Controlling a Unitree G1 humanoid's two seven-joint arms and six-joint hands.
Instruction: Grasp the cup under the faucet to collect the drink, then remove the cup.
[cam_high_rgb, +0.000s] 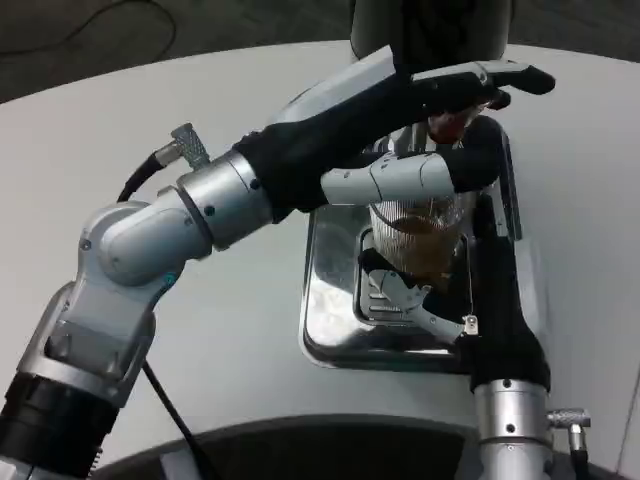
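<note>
Cup (420, 235) stands upright, mouth up; right hand (470, 290) fingers (400, 290) are open around it.

— Around the white table (230, 120)?
— Dark floor (200, 22) beyond its far curved edge, grey and dim.
— Anything lying on that floor?
— A thin dark cable (75, 38), looping just past the table's far left rim.
— And nearer than the table?
— Another strip of dark floor below its near edge, at the bottom of the view.
— Light on the table?
— Soft and even, brightest over the far left part of the top, with faint grey shadow toward the near edge. Source not in sight.
— Walls, windows?
— Cannot tell.
— Table's shape?
— Rounded, smooth, matte white, curving away on the far side and the near side alike.
</note>
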